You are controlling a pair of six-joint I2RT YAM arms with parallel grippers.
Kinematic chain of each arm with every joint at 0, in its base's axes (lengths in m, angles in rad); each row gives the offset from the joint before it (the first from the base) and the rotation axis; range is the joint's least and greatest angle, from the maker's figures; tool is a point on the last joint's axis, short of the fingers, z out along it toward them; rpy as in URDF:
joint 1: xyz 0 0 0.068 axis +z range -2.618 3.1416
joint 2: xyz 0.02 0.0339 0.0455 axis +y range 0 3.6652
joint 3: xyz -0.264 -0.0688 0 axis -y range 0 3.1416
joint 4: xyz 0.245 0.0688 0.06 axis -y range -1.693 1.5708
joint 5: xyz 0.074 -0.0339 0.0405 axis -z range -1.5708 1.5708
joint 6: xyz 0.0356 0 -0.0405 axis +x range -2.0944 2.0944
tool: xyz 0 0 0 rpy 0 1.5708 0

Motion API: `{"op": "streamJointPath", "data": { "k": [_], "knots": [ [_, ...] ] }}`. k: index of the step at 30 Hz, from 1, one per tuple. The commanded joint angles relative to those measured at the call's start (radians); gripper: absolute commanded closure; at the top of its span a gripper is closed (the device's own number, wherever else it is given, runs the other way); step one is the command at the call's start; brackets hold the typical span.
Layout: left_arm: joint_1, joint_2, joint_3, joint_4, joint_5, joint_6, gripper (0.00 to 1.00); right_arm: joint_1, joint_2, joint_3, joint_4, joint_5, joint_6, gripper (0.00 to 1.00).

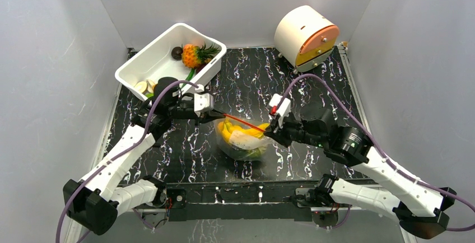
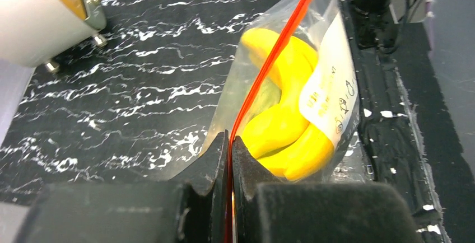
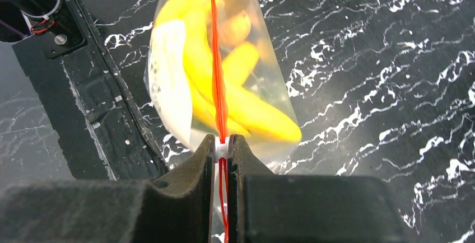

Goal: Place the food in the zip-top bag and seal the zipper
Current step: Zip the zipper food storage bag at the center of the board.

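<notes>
The zip-top bag [image 1: 245,142] hangs between my two arms at the table's middle. Yellow bananas [image 1: 231,130] and a green piece of the food lie inside it. Its red zipper [image 1: 244,122] is stretched taut from one gripper to the other. My left gripper [image 1: 216,115] is shut on the zipper's left end. In the left wrist view the zipper [image 2: 270,64] runs from the left gripper [image 2: 230,138] past the bananas [image 2: 283,128]. My right gripper [image 1: 272,126] is shut on the right end. There the right gripper [image 3: 222,138] pinches the white slider [image 3: 222,149] on the zipper [image 3: 215,58], with the bananas [image 3: 252,108] beyond.
A white tub [image 1: 162,58] at the back left holds a toy pineapple [image 1: 195,55], a dark round fruit and pale slices. A round white and orange device [image 1: 305,34] stands at the back right. A black rail [image 1: 241,191] runs along the near edge.
</notes>
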Motion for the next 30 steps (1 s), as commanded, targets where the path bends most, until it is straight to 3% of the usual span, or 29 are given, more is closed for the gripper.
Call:
{"op": "streamJointPath", "data": {
  "k": [1,13,20,25,28,30],
  "knots": [
    [0.055,-0.037,0.039,0.028,-0.109,-0.006,1.00,0.001,-0.059,0.099,-0.116,0.093,0.025,1.00],
    [0.094,-0.028,0.077,-0.010,-0.144,0.001,1.00,0.002,-0.080,0.265,-0.320,0.246,0.005,1.00],
    [0.096,-0.018,0.069,-0.005,-0.118,-0.012,1.00,0.002,-0.094,0.266,-0.290,0.204,0.035,1.00],
    [0.097,-0.008,0.053,-0.021,-0.105,-0.002,1.00,0.002,-0.077,0.165,-0.183,0.081,0.098,1.00],
    [0.101,-0.008,0.053,-0.043,-0.129,0.011,1.00,0.002,-0.039,0.206,-0.267,0.221,0.110,1.00],
    [0.103,-0.017,0.053,-0.060,-0.146,0.026,1.00,0.002,-0.035,0.276,-0.305,0.212,0.107,1.00]
  ]
}}
